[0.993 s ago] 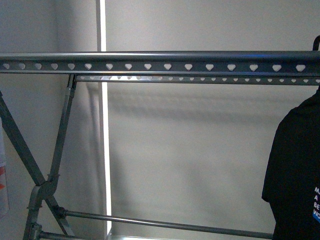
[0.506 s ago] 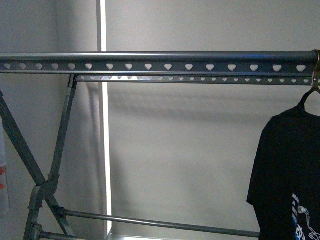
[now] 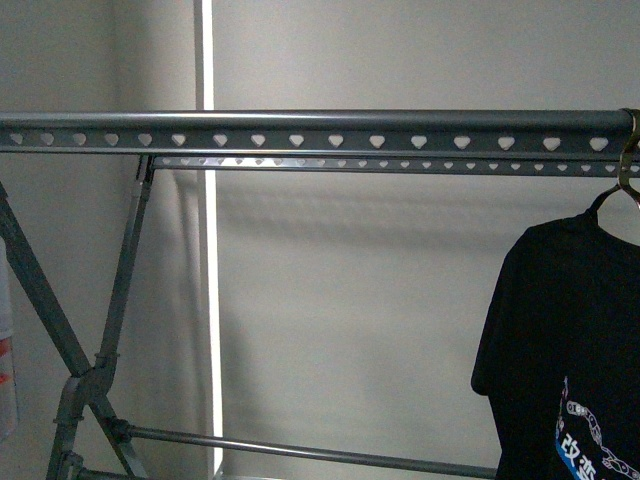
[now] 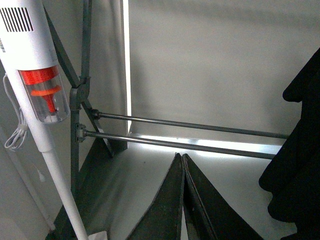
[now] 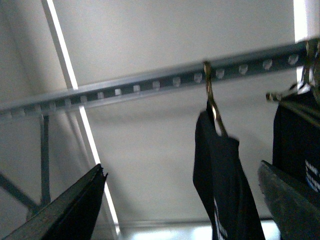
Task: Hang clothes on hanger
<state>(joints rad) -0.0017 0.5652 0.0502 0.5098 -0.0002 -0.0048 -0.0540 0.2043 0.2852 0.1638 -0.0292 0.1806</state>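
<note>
The grey rack's top rail (image 3: 320, 130), with its row of heart-shaped holes, runs across the front view. The black T-shirt (image 3: 560, 330) hangs from it at the far right on a small hook (image 3: 628, 160), blue and white print showing low down. Neither gripper shows in the front view. My left gripper (image 4: 181, 156) is shut and empty, low by the rack's lower bars (image 4: 190, 126), with the shirt's edge (image 4: 300, 150) beside it. My right gripper (image 5: 180, 167) is open and empty, below the rail (image 5: 150, 82). The hanging shirt (image 5: 220, 175) shows between its fingers, apart from them.
A white stick vacuum with an orange part (image 4: 40, 85) leans by the rack's crossed legs (image 3: 90, 370) on the left. A second dark garment with white lettering (image 5: 295, 140) hangs further along the rail. A pale wall with a bright vertical strip (image 3: 208, 300) stands behind.
The black T-shirt on its hook now shows further left along the rail in the front view. More of it is in view, including its print.
</note>
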